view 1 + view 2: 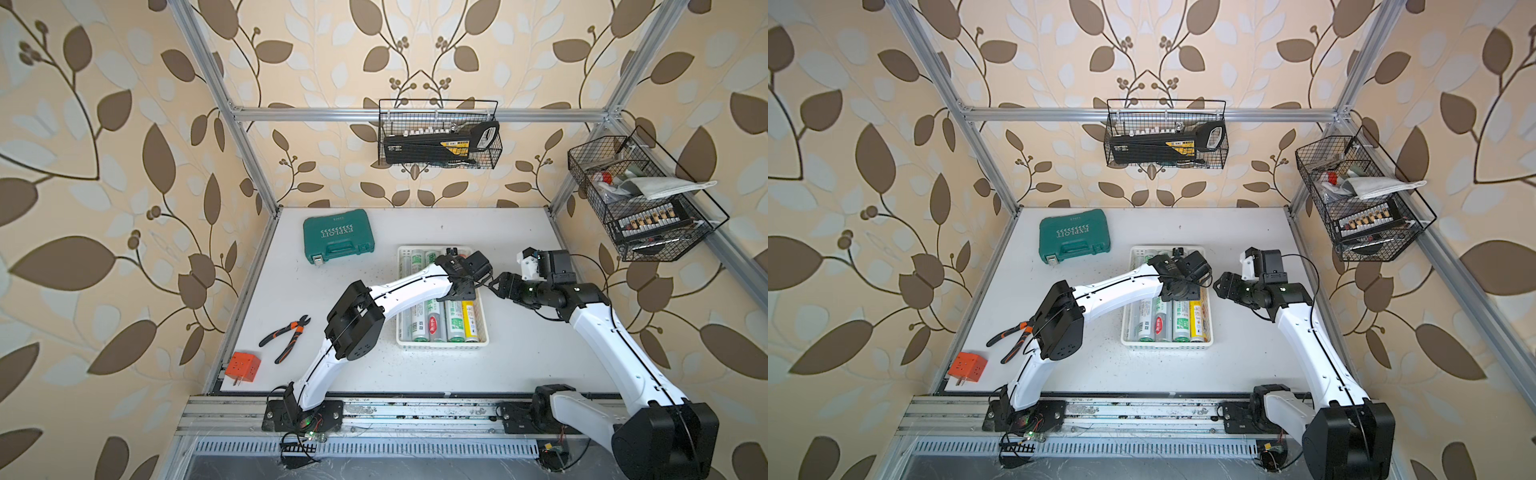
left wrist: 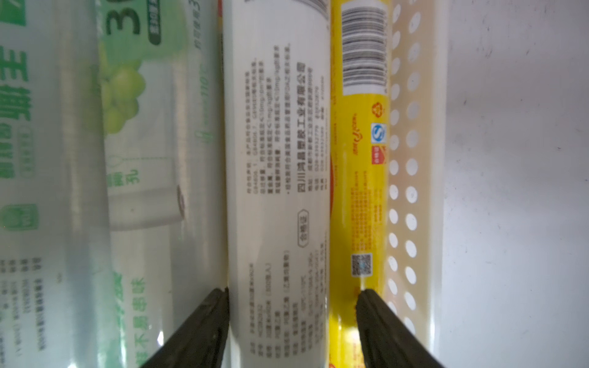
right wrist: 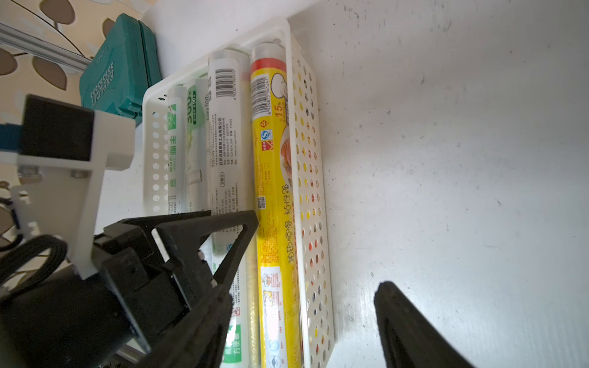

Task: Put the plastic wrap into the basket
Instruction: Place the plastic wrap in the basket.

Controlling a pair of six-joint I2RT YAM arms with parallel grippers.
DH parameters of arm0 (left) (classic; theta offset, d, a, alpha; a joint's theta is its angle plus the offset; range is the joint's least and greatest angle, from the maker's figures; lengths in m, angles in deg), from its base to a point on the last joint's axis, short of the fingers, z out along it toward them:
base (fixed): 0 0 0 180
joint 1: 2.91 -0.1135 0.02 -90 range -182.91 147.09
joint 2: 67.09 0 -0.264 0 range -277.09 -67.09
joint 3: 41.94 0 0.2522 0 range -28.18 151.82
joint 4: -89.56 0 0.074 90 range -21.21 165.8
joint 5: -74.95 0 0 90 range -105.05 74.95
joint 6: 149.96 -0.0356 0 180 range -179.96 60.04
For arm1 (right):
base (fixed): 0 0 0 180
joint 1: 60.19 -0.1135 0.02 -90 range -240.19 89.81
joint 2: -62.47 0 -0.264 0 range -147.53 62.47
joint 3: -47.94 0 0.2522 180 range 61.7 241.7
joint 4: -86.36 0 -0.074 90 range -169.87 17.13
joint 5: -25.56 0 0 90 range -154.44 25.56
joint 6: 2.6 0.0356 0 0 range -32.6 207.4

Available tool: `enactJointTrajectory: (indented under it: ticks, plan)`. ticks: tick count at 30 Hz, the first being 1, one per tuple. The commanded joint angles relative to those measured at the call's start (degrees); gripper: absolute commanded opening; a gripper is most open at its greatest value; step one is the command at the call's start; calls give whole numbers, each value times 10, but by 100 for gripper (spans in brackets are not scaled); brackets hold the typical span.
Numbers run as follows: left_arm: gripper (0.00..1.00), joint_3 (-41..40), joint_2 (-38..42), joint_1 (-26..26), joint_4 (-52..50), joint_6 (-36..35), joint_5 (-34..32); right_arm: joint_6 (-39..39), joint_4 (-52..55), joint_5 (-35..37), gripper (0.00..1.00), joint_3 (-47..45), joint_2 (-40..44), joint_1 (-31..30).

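Your slim cylindrical plastic wrap rolls (image 1: 432, 322) lie side by side inside the shallow white perforated plastic basket (image 1: 440, 345), about midway across the white table (image 1: 519, 365). Your left gripper (image 2: 290, 293) is down in the basket, jaws spread astride a white printed roll (image 2: 277, 159), not squeezing it. Your right gripper (image 1: 495, 285) hangs just beside the basket's right wall, spread and empty.

Both top views are bright and evenly lit, sharp at centre, with the wallpaper (image 1: 104, 166) stretched and softer toward the edges and only faint shadows on the table (image 1: 415, 370). In the left wrist view the nearest rolls (image 2: 51, 191) blur. The right wrist view has white glare on the table, and its foreground is dark and soft.
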Motion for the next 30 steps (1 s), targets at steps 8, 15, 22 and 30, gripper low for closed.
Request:
enactJointTrajectory:
  ticks: [8, 15, 22, 30]
  plan:
    - [72, 14, 74, 6, -21, -74, -74, -6, -2, -6, 74, -10, 0, 2]
    - [83, -41, 148, 5, -1, -125, -168, -8, -9, -3, 74, -11, 4, 2]
    - [99, -129, 236, -19, 25, -185, -301, -10, -32, 27, 76, -15, 8, 2]
    - [99, -284, 337, -124, 82, -212, -320, -26, -108, 78, 85, -35, 4, 2]
